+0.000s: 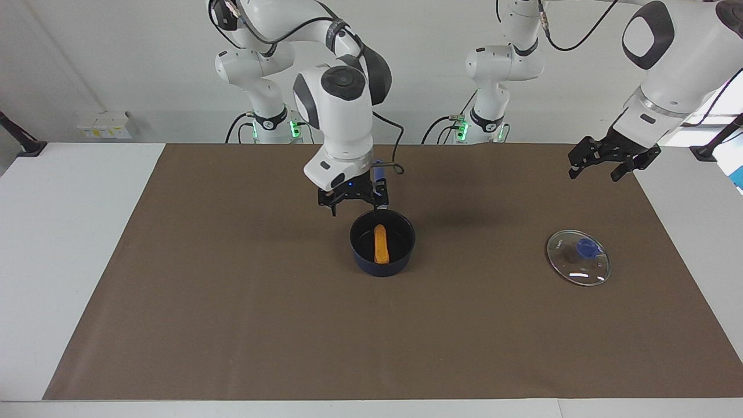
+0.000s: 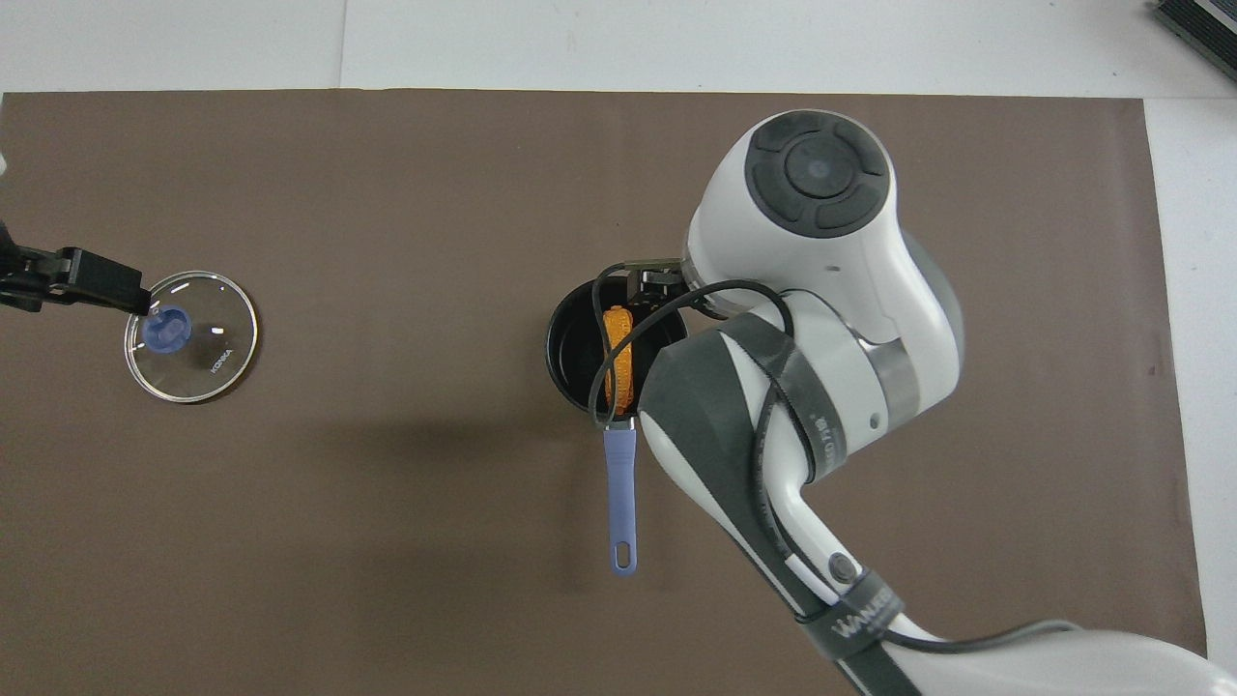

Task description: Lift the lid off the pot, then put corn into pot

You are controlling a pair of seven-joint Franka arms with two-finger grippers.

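Facing view: a brown mat (image 1: 232,325) covers the white table (image 1: 58,232) before a pale wall. The corn (image 1: 381,244) lies in the navy pot (image 1: 382,244). The right gripper (image 1: 353,200) hangs above it, fingers spread, empty. The left gripper (image 1: 602,165), open and empty, is raised near the lid (image 1: 578,257).

Overhead view: the right arm (image 2: 812,319) hides part of the pot (image 2: 572,353); its blue handle (image 2: 620,493) points toward the robots. The lid (image 2: 191,335) lies flat toward the left arm's end.

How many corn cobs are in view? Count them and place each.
1. The corn lies inside the pot, which stands mid-table below the right pincer. Part of the pot's inside is covered by the arm in the overhead view, but the facing view shows no second cob.
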